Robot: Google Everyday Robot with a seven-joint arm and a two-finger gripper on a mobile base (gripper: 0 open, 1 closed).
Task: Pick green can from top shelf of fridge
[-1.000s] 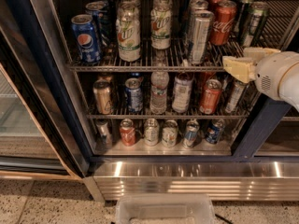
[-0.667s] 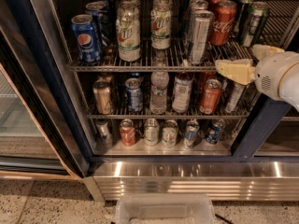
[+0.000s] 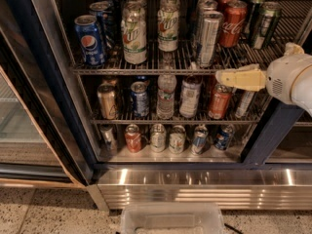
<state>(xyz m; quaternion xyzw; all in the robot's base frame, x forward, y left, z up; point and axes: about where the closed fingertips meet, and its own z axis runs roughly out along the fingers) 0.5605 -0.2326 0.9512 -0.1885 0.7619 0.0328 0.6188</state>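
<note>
The green can (image 3: 266,25) stands at the right end of the top shelf (image 3: 146,70) of the fridge (image 3: 48,82), just right of a red Coca-Cola can (image 3: 233,23). It is dark green with a silver lid, and a second dark can stands behind it. My gripper (image 3: 241,78) reaches in from the right with its pale yellow tip pointing left. It sits at the height of the top shelf's front bar, below and left of the green can and apart from it. It holds nothing that I can see.
On the top shelf also stand a Pepsi can (image 3: 90,40), two 7UP cans (image 3: 134,33), and a tall silver can (image 3: 209,33). Two lower racks hold cans and bottles. The glass door (image 3: 19,130) stands open at left. A clear bin (image 3: 170,221) lies on the floor.
My gripper has opened fully at the front of the top shelf. The cans have not moved.
</note>
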